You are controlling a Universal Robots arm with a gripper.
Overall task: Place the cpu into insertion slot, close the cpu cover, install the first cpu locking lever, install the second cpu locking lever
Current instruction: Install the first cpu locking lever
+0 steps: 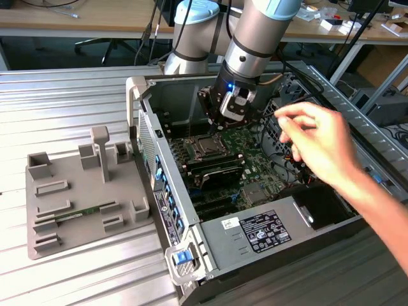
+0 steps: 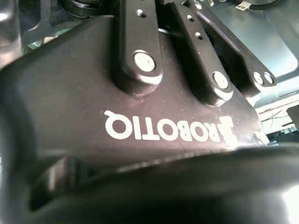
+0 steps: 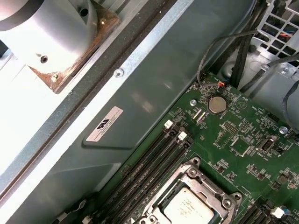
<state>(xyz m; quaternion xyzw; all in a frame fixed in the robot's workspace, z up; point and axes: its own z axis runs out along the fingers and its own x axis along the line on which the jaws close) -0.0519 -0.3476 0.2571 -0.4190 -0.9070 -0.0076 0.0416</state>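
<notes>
In the exterior view we see the open computer case (image 1: 154, 162) lying on the ribbed metal worktop (image 1: 76, 89). The arm leans in from the far side, so the end effector (image 1: 229, 116) hangs inside the case just beyond the insertion slot (image 1: 207, 146), above the green board and apart from it. We judge that this offset, to the far side and not straight over the socket, leaves the socket open to sight. A person's hand (image 1: 315, 143) is stretched in from the exterior view's right, over the board to the right of the end effector and not touching it; we cannot tell what it is there for. A grey fixture tray (image 1: 83, 197) lies on the worktop at the exterior view's left, apart from the case. In the second wrist view the black body and link bars of the end effector sit close to the lens, and we cannot tell how wide it stands or whether it holds anything. In the first wrist view the cpu (image 3: 189, 208) lies silvery side up in the socket. The cpu cover (image 3: 212, 189) seems to lie flat around it, its window framing the chip, just beside the long memory slots (image 3: 149, 170). We cannot tell whether either locking lever is hooked.
</notes>
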